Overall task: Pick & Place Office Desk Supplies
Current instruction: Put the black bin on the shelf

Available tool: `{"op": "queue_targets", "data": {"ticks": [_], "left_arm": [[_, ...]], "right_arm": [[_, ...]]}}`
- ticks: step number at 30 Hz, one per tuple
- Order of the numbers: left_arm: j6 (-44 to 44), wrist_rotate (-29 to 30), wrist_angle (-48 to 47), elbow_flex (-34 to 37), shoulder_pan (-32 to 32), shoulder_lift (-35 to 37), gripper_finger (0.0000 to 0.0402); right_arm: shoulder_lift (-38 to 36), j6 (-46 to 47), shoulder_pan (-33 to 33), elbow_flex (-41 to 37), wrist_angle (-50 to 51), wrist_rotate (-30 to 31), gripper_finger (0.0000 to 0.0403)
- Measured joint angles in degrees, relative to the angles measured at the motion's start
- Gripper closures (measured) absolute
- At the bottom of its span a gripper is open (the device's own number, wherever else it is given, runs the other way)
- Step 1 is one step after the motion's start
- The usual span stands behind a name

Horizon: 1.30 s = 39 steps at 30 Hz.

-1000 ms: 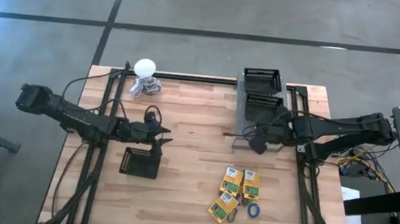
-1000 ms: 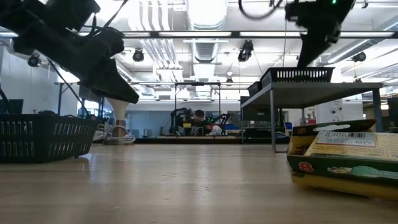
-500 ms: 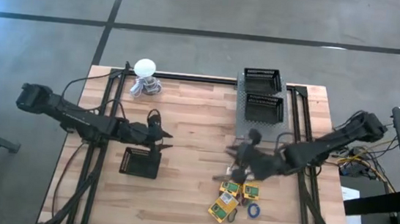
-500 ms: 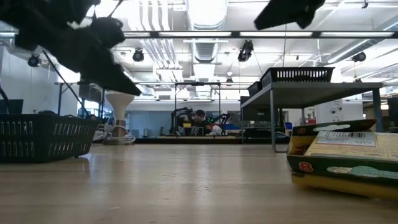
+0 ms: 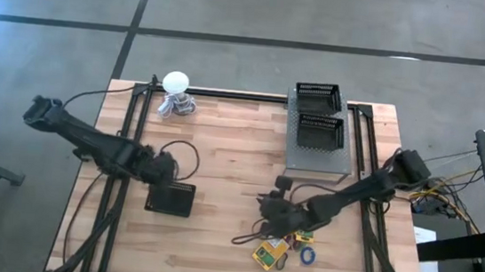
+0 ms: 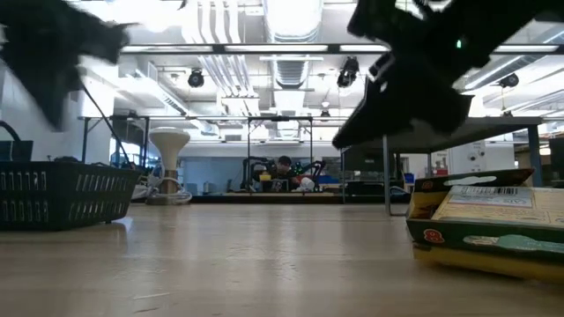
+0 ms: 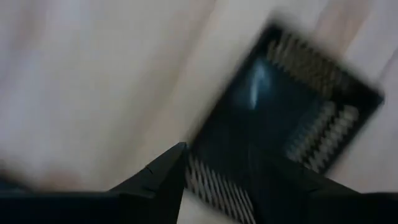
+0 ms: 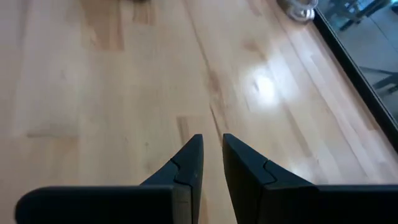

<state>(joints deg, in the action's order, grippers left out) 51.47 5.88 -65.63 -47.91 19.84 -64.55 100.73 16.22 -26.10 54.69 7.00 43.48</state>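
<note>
Several small yellow-and-green boxes (image 5: 269, 254) lie near the table's front right, partly under my right arm, with a blue ring (image 5: 307, 255) beside them. One box (image 6: 493, 220) fills the low view's right side. My right gripper (image 5: 235, 240) slants down just left of the boxes. Its fingers (image 8: 211, 149) stand a narrow gap apart over bare wood with nothing between them. My left gripper (image 5: 168, 172) points down over the far edge of a black mesh basket (image 5: 171, 198). It is open (image 7: 227, 180), and the picture is blurred.
A flat-topped stand with black mesh trays (image 5: 319, 126) stands at the far right. A white ball-topped object (image 5: 176, 83) sits at the far left corner. Bare wood lies between the basket and the boxes.
My right gripper has swung from beside the tray stand toward the table's near edge and down, ending low beside the boxes, its fingertips pointing left. My left gripper has risen and tipped from a downward slant until it points down over the basket.
</note>
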Motion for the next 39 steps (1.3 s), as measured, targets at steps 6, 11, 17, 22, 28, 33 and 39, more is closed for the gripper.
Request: {"op": "queue_targets", "data": {"ticks": [6,11,17,22,28,33,39], "left_arm": [[14.87,-11.95,-3.23,4.61,2.33,-0.02,0.0225],[20.83,-10.5,-2.14,7.8,2.35,-0.11,0.0224],[22.34,-5.22,6.43,8.71,2.4,0.11,0.0224],[27.2,-5.87,9.34,13.18,2.29,0.09,0.0226],[30.03,-5.86,10.04,15.51,2.29,0.07,0.0227],[29.0,-5.86,11.61,13.47,2.31,0.07,0.0227],[27.95,-6.83,6.39,7.15,2.31,0.07,0.0227]], "right_arm": [[1.72,-0.3,-0.89,-0.08,0.07,0.05,0.0346],[0.49,-0.4,-1.04,-0.25,0.11,0.08,0.0346],[-0.66,-0.16,-1.17,-0.56,0.06,0.07,0.0346],[-0.76,0.11,-1.28,-0.56,0.01,0.09,0.0346],[-0.76,0.27,-1.28,-0.56,-0.38,0.09,0.0346],[-0.76,0.27,-1.28,-0.56,-0.57,0.09,0.0346],[-0.76,0.29,-1.28,-0.56,-0.56,0.09,0.0346]]}}
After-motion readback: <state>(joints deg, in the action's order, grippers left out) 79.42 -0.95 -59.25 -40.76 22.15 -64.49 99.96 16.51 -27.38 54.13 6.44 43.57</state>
